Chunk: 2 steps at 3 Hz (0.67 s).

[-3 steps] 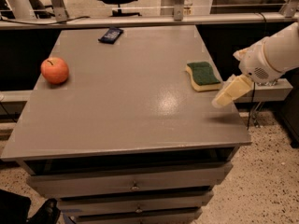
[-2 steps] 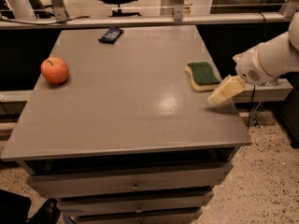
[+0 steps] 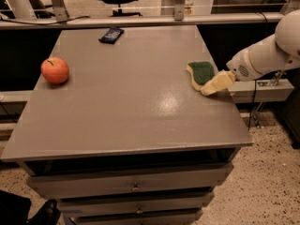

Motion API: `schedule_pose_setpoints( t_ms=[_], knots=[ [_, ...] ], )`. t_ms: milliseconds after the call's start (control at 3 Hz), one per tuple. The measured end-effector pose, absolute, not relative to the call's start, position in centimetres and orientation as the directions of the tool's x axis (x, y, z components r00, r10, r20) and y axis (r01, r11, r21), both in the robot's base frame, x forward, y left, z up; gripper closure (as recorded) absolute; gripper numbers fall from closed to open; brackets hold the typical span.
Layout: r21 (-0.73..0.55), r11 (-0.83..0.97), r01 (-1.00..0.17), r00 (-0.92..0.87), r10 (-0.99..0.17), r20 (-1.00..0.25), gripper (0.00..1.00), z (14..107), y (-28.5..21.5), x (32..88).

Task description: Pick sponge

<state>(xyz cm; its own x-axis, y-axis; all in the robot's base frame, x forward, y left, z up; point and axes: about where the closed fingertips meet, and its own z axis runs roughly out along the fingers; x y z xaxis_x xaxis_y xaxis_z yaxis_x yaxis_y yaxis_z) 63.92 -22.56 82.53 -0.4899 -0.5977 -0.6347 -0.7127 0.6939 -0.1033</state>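
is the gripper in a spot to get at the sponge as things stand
Probably yes: the gripper sits right beside the sponge, nothing lies between them, and the apple is far across the table.

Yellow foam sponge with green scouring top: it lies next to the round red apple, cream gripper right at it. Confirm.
Not next to it. The camera view shows the yellow foam sponge with green scouring top lying across the grey table from the round red apple; the cream gripper is right at it.
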Motion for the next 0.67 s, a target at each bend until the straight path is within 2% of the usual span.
schedule_pose_setpoints(
  t_ms=[667],
  knots=[
    [-0.009,0.731,-0.682,-0.561,-0.532,-0.634,0.65,82.37,-21.35,65.56]
  ],
)
